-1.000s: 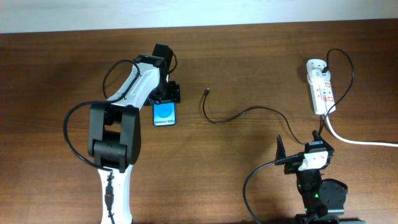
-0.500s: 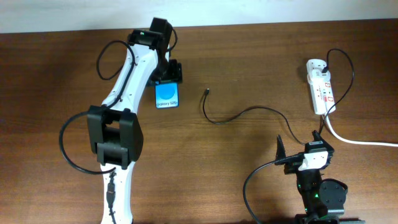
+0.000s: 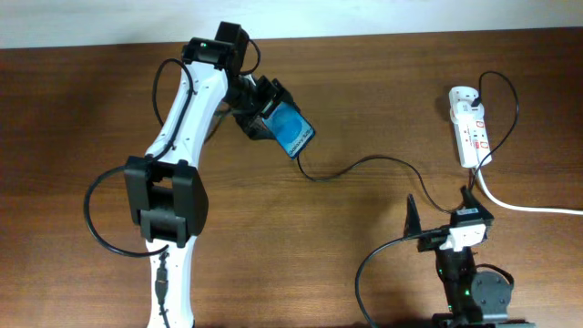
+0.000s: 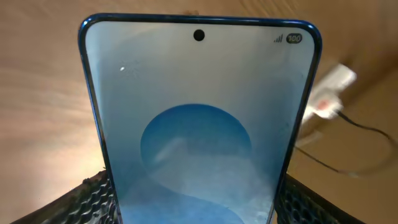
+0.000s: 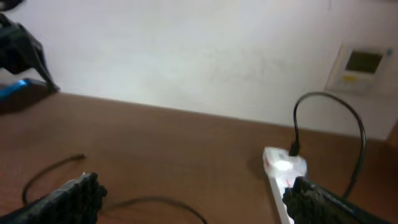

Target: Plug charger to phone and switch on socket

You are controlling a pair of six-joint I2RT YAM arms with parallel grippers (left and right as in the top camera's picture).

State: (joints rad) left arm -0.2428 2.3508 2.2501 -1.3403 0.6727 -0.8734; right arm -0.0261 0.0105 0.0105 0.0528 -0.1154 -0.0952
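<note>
- The phone (image 3: pixel 294 133) is rigid, light and smooth, with a glass face. It will probably slip in a loose grip, so take it by its two long edges, never by the screen.
- The left tool (image 3: pixel 271 117) is clamped on the phone at the end away from the camera hole, with fingers (image 4: pixel 93 199) on both long edges.
- The left arm reaches to the far edge of the tabletop, a little left of the middle. Its wrist is turned, and the phone seems lifted and tilted.
- The charger (image 3: pixel 364 162) is thin and limp, so hold it just behind the plug tip, which I cannot see. It runs across the middle to the socket (image 3: pixel 469 128) near the far right corner.
- The right tool (image 3: pixel 440 217) has its jaws apart and empty. It sits by the near edge, toward the right.
</note>
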